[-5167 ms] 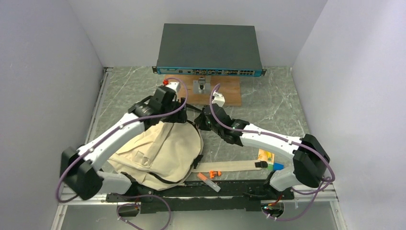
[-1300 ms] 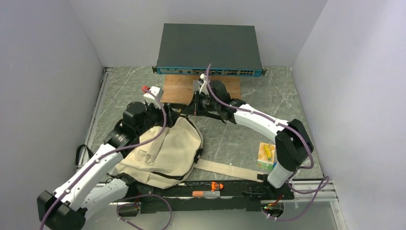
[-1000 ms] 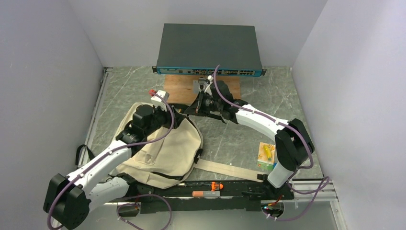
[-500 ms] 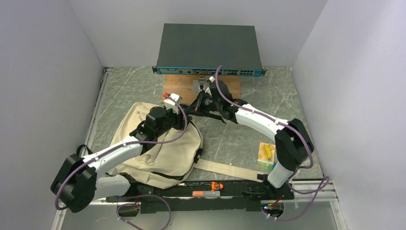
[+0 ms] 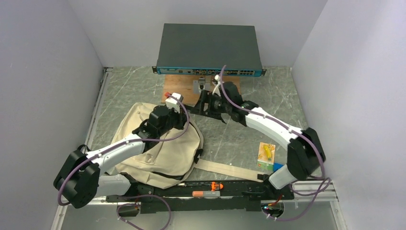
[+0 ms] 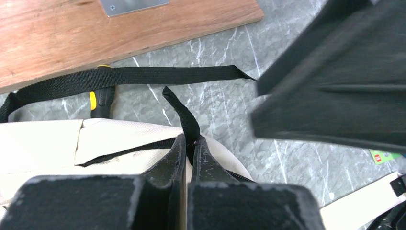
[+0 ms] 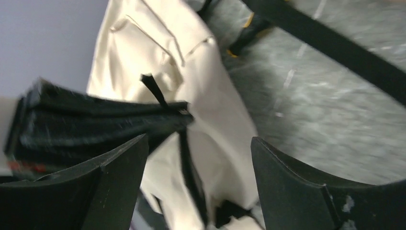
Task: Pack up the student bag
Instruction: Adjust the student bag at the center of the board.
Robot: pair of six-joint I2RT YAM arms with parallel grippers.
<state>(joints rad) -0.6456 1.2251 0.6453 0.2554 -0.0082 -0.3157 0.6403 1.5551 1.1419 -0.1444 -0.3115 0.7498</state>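
The student bag (image 5: 160, 151) lies flat on the table, beige canvas with black zippers, its top pointing to the far side. My left gripper (image 5: 186, 120) sits at the bag's top edge. In the left wrist view it (image 6: 190, 140) is shut on a black zipper pull tab (image 6: 181, 112). My right gripper (image 5: 201, 103) hovers just beyond the bag's top, open, nothing between its fingers. In the right wrist view the right gripper (image 7: 198, 141) looks down on the bag (image 7: 158, 57) and on the left gripper's fingers (image 7: 95, 127) pinching the tab (image 7: 153, 88).
A black strap (image 6: 129, 76) lies across the marble beside a wooden board (image 6: 95, 33), with a yellow-and-black handle (image 6: 99, 100) under it. A network switch (image 5: 209, 48) stands at the back. A beige strap (image 5: 230, 167), an orange-capped pen (image 5: 213, 173) and a small box (image 5: 266, 155) lie near the front.
My left arm swung right onto the bag's top and shut on the zipper tab. The right gripper opened, let go and drew back to the right.
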